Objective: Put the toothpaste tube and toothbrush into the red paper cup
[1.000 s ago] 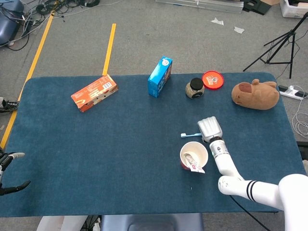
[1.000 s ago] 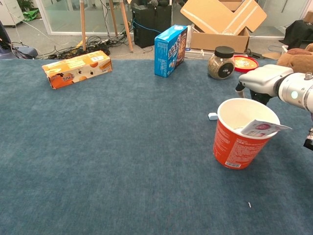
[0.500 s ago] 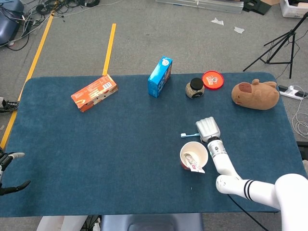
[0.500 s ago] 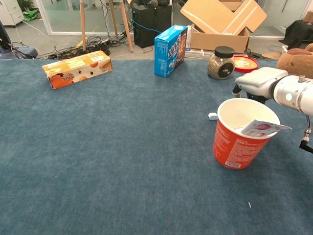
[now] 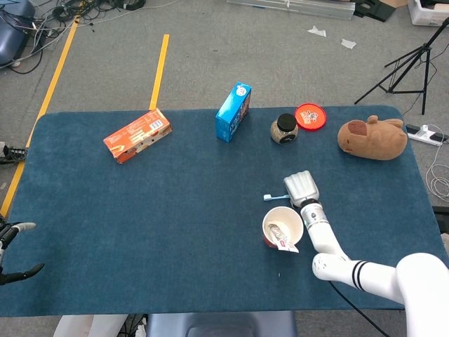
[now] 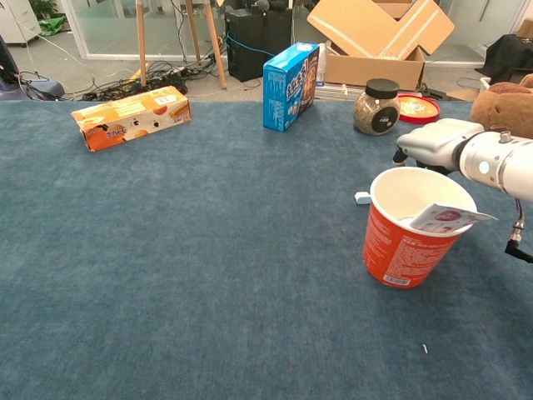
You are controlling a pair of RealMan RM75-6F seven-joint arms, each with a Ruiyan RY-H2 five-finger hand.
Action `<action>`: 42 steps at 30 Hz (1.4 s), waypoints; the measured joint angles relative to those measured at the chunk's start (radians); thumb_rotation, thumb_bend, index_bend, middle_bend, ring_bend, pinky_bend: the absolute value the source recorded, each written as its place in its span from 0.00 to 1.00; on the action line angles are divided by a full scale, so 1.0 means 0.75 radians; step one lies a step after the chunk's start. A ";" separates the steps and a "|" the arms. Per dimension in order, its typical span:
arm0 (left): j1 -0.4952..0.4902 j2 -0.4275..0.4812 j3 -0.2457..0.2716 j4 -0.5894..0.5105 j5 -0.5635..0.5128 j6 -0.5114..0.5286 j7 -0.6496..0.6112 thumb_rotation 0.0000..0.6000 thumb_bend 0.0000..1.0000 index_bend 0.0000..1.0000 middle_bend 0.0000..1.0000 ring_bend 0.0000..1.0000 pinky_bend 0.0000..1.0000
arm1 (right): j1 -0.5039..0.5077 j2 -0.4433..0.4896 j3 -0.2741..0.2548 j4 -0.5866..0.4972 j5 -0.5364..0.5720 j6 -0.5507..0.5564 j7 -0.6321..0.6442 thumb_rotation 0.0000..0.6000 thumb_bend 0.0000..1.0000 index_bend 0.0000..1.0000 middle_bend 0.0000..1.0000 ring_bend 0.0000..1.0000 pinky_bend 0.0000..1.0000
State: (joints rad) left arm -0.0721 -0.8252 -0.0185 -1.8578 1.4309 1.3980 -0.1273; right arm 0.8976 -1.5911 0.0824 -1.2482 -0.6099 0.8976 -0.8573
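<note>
**Hand slides over the toothbrush; the tube is already in the cup**

The white toothpaste tube with a red and white end [image 5: 281, 236] is lying inside the red paper cup with a white inside [image 6: 410, 227]. Its flat end sticks out over the rim. So half of the job looks done.

The light blue plastic toothbrush [image 5: 275, 197] is not in the cup yet. It lies flat on the dark blue cloth table [image 5: 175, 210], just behind the cup. From the chest view only its small pale head shows, peeking out beside the cup.

The right hand [image 5: 300, 188], silver and shiny, hangs low right over the handle end of the toothbrush. A second ago it sat a little more to the right. Now it has moved a bit to the left, closer to the brush. Its fingers point forward, nearly level with the table, close side by side. I cannot tell if they are touching the brush or pinching it, because the hand hides that part.

This little slide looks like the hand is lining up to pick up the brush. Next it will need to squeeze the thin handle, lift it, and tip it into the cup.

The left hand [image 5: 14, 249] waits far away at the table's near left edge, holding nothing, with fingers apart.
</note>
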 measured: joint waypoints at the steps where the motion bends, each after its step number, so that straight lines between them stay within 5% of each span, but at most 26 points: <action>1: 0.000 0.000 0.000 0.000 0.000 0.001 0.000 1.00 0.00 0.25 0.27 0.20 0.20 | 0.000 -0.001 0.000 0.002 0.000 -0.001 0.000 1.00 0.19 0.52 1.00 1.00 1.00; 42: 0.001 0.001 0.001 -0.002 0.000 0.000 0.001 1.00 0.00 0.25 0.27 0.20 0.20 | 0.014 -0.046 -0.002 0.090 0.044 -0.058 -0.001 1.00 0.23 0.54 1.00 1.00 1.00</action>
State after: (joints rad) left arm -0.0714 -0.8244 -0.0175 -1.8594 1.4311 1.3976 -0.1267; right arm 0.9082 -1.6254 0.0811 -1.1805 -0.5770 0.8542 -0.8580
